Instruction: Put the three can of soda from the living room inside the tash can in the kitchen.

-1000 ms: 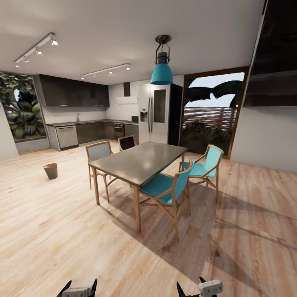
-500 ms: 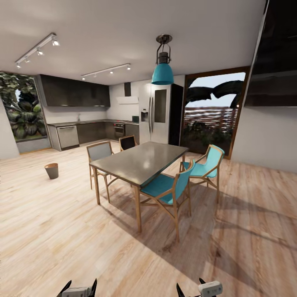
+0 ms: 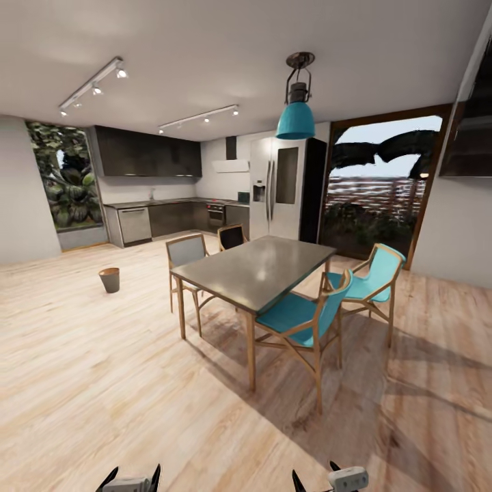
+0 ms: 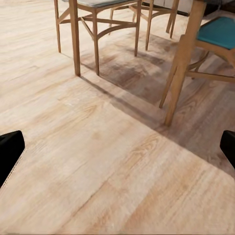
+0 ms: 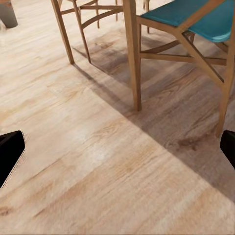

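While we look across the pale wood floor (image 3: 102, 383) from the head view, we see the tash can (image 3: 109, 279) standing upright and alone on the boards, well apart from the dining table (image 3: 263, 268) and nearer the kitchen (image 3: 171, 198) at the back: it is a small round bin that tapers downward, grey-beige on its outer wall with a brown rim and inside. We count one such bin; a corner of it also shows at the edge of the right wrist view (image 5: 7, 14). Behind it the kitchen runs along the far wall with dark glossy cabinets, a steel counter, a built-in oven and one tall steel fridge (image 3: 277, 188). Around the table we count four chairs: two with turquoise seats (image 3: 301, 318) on the near and right sides, and two with darker seats on the far side. One teal pendant lamp (image 3: 296, 117) hangs over the tabletop, and two tracks of spotlights cross the ceiling. At the bottom of the head view we see the left gripper (image 3: 131, 478) and the right gripper (image 3: 321, 480); in each wrist view the two dark fingertips (image 4: 10, 152) (image 5: 10, 154) sit at opposite edges with bare floor between them, so we read both as spread wide and holding nothing
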Controlling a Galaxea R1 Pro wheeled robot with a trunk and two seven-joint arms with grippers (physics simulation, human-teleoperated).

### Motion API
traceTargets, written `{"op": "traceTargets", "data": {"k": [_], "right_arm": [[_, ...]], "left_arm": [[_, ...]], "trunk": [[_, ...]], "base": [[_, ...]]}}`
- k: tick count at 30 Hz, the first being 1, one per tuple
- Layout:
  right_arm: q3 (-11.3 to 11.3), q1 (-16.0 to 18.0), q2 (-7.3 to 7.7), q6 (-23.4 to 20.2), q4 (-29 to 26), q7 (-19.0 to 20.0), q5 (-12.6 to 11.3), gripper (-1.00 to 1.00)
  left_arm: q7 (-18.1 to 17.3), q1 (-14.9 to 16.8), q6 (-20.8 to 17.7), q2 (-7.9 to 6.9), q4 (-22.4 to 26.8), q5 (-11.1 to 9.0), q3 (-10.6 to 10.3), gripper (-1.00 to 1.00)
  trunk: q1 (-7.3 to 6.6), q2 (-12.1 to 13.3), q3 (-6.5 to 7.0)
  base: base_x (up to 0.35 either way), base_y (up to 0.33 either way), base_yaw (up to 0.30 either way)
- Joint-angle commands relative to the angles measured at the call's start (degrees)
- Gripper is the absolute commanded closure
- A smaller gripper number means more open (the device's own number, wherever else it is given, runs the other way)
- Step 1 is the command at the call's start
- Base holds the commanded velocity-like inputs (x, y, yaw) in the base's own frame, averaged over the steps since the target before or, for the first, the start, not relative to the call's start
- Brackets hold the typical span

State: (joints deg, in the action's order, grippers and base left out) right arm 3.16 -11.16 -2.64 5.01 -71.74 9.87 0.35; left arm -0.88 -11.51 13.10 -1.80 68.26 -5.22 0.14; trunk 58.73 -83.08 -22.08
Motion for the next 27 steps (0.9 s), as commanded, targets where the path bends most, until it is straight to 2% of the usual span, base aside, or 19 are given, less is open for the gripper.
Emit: {"op": "traceTargets", "data": {"k": [1, 10, 27], "right_arm": [[0.00, 0.00, 0.00, 0.00, 0.00, 0.00, 0.00, -1.00], [0.00, 0.00, 0.00, 0.00, 0.55, -0.01, 0.00, -1.00], [0.00, 0.00, -0.07, 0.00, 0.79, 0.05, 0.01, -1.00]], "left_arm": [[0.00, 0.00, 0.00, -0.01, -0.26, -0.01, -0.01, -1.00], [0.00, 0.00, 0.00, -0.04, -1.44, -0.06, -0.05, -1.00], [0.00, 0.00, 0.00, -0.05, -1.47, -0.06, -0.06, -1.00]], "trunk": [[0.00, 0.00, 0.00], [0.00, 0.00, -0.16], [0.00, 0.00, -1.29]], "base": [[0.140, 0.245, 0.125], [0.129, 0.254, 0.098], [0.139, 0.258, 0.121]]}}
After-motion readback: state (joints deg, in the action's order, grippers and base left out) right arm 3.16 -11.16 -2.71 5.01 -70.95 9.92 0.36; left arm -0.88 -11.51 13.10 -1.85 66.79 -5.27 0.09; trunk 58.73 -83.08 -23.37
